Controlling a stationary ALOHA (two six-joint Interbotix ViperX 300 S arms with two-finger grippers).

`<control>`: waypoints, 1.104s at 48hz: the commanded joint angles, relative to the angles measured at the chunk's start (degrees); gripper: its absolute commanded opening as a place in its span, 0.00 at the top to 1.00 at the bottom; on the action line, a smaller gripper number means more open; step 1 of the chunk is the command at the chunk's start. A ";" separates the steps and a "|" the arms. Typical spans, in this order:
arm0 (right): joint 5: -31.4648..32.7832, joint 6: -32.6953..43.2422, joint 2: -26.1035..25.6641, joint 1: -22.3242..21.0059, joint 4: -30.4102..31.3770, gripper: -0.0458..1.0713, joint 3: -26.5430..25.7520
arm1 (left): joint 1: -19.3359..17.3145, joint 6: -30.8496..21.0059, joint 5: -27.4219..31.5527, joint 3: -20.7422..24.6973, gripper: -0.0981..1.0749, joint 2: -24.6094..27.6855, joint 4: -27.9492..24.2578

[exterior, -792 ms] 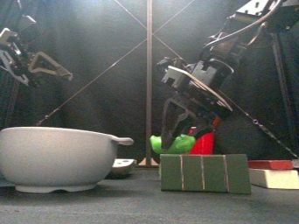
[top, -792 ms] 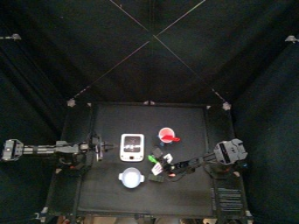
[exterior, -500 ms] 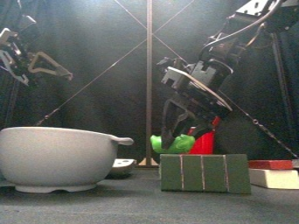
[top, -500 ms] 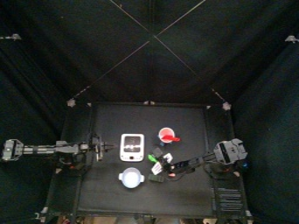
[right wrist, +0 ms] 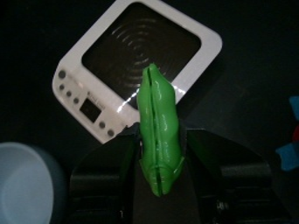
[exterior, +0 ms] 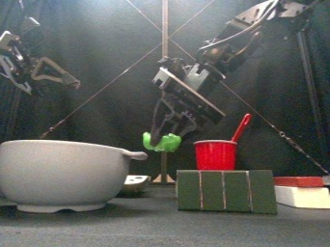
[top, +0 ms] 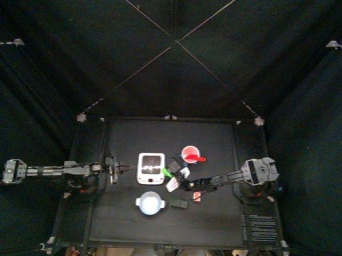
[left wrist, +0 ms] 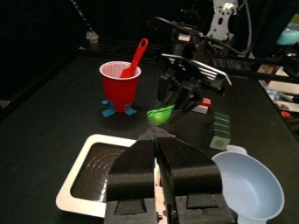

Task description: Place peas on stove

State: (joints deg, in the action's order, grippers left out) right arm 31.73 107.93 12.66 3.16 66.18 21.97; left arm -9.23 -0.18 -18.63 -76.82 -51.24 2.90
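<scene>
1. Above the table's middle, the right gripper (exterior: 165, 138) has its jaws clamped on the peas (right wrist: 156, 131), a bright green pod that hangs clear of the table surface.
2. Seen from the right wrist, the pod runs lengthwise between the jaws, its free tip pointing over the edge of the stove (right wrist: 136, 72), a white block with a dark ringed burner plate and small knobs along one side.
3. From above, the peas (top: 170, 173) sit just beside the stove's (top: 151, 168) right edge, with the right arm reaching in from the right.
4. A red cup (left wrist: 118, 82) stands on a blue base to the right of the stove; a red utensil (left wrist: 135, 57) leans inside it, its handle sticking out over the rim.
5. A pale blue-white bowl (left wrist: 249, 185) sits near the table's front; nothing can be seen inside it.
6. A dark green ridged block (exterior: 226, 191) stands to the right of the bowl, with a flat red-and-white piece (exterior: 300, 193) beside it.
7. At the left side the left gripper (left wrist: 156, 179) rests with its jaws pressed together and holding nothing, the stove just ahead of it.
</scene>
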 commanded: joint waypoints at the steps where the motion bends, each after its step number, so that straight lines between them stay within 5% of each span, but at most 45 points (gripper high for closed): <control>1: -0.62 -0.62 0.09 -1.93 0.62 0.36 -3.60 | -0.09 0.09 -0.53 0.70 0.64 0.09 0.09; 39: -6.06 -0.88 10.99 -6.86 4.57 0.34 -14.59 | -0.09 0.09 -0.53 0.62 0.64 0.09 0.09; 53: -6.94 -0.88 11.78 -7.47 4.39 0.24 -15.03 | 0.00 0.09 -0.53 0.53 0.64 0.09 0.09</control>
State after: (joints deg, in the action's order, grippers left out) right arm 24.96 107.23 25.75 -3.87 70.58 8.26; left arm -9.23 -0.18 -18.63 -76.99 -51.24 2.90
